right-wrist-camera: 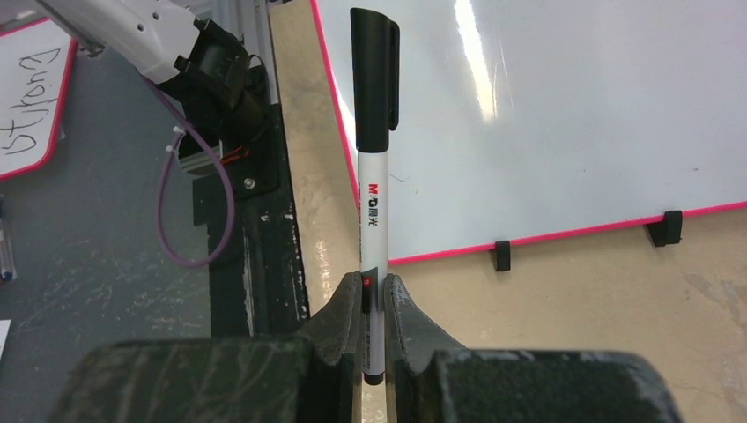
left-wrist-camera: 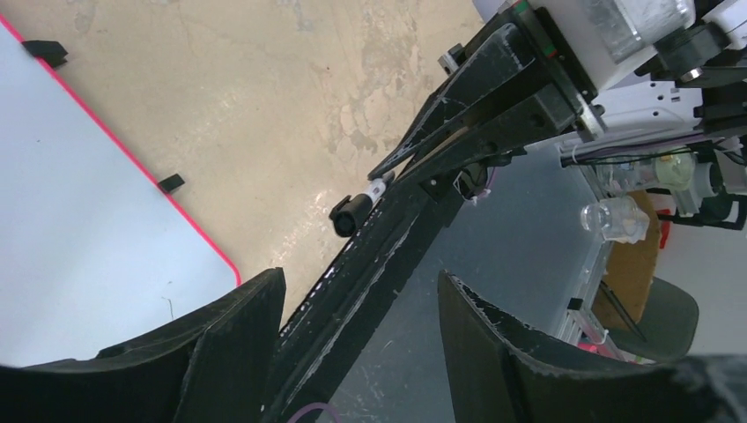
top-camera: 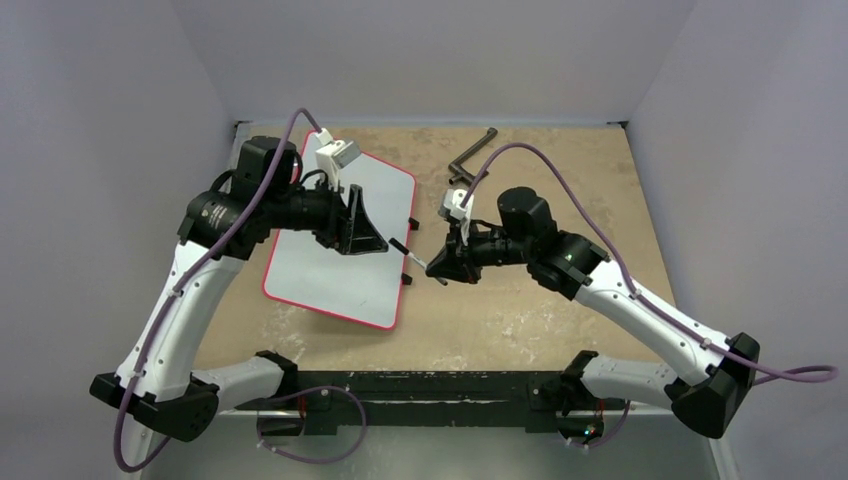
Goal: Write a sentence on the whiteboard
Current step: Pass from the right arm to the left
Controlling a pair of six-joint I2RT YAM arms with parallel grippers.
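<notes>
The whiteboard (top-camera: 340,270) lies flat at left centre, white with a red rim and black clips (right-wrist-camera: 501,256). Its face (right-wrist-camera: 546,123) is bare; the sentence is not in view. My right gripper (right-wrist-camera: 373,295) is shut on the lower barrel of a white marker (right-wrist-camera: 373,207) whose black cap (right-wrist-camera: 374,70) is on. The capped end (top-camera: 400,244) points at my left gripper (top-camera: 385,243), which hovers over the board's right edge. In the left wrist view that gripper (left-wrist-camera: 361,291) stands open with nothing between its fingers (left-wrist-camera: 238,344), and the cap tip (left-wrist-camera: 345,217) is just beyond them.
A dark metal crank handle (top-camera: 470,160) lies at the back of the table. The black base rail (top-camera: 400,385) runs along the near edge. Off the table sit a second small board with writing (right-wrist-camera: 26,97) and a clear plastic cup (left-wrist-camera: 617,216).
</notes>
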